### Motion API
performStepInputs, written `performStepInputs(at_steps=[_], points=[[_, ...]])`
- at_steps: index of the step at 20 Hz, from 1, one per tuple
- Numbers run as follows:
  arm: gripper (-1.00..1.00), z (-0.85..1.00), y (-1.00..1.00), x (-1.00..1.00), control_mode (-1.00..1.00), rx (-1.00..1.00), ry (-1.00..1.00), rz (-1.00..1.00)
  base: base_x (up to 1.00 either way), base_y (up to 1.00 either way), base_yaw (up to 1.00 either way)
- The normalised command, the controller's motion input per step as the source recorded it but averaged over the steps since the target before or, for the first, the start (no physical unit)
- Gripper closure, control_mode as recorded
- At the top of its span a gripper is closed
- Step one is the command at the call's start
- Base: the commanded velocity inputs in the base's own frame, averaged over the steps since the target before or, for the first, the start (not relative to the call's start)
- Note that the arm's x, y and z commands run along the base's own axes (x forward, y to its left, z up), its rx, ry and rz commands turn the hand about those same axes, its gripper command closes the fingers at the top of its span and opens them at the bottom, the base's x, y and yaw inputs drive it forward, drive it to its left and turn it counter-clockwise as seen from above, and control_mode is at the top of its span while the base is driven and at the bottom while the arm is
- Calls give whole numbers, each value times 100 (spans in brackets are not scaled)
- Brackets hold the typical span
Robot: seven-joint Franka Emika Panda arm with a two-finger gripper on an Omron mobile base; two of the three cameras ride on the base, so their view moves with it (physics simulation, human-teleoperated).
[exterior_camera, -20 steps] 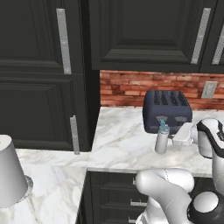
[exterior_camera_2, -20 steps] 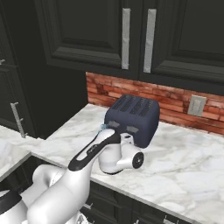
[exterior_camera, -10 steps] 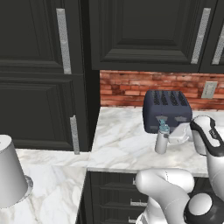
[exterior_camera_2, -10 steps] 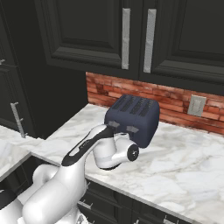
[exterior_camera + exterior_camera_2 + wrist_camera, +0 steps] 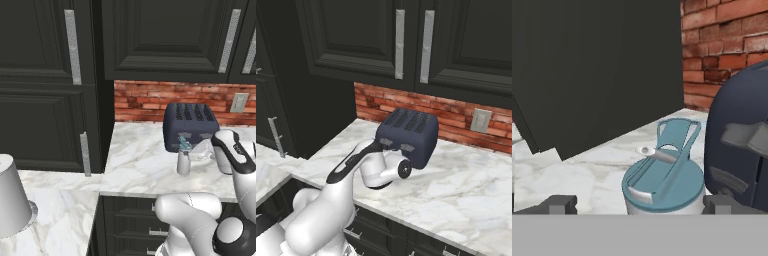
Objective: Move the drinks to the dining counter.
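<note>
One of the drinks, a grey metal bottle (image 5: 183, 162) with a light-blue cap (image 5: 663, 176), stands upright on the marble worktop (image 5: 140, 165) just in front of the dark blue-grey toaster (image 5: 190, 125). My gripper (image 5: 639, 204) is open, low over the bottle from the right. One dark fingertip (image 5: 559, 204) shows on each side of the cap, apart from it. In the left base view the gripper (image 5: 199, 150) sits between my white wrist and the bottle. In the right base view my arm (image 5: 368, 165) covers the bottle. The dining counter is out of view.
The toaster (image 5: 408, 134) stands close behind and beside the bottle, against the red brick wall (image 5: 150, 100). Dark cabinets hang above and a tall dark cabinet stands to the left. A large grey paper-towel roll (image 5: 10, 202) stands on a lower marble surface at the left.
My hand has moved in toward the bottle, so the cap now sits between the open fingertips. The bottle has shifted slightly; the toaster has not moved.
</note>
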Motion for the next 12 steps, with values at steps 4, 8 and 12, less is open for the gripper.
performStepInputs(at_steps=[4, 8, 12], points=[[-100, 0, 0, 9, -100, 0, 0, 0, 0, 0, 0], [-100, -2, 0, 9, -100, 0, 0, 0, 0, 0, 0], [-100, -9, 0, 4, -100, 0, 0, -1, 0, 0, 0]])
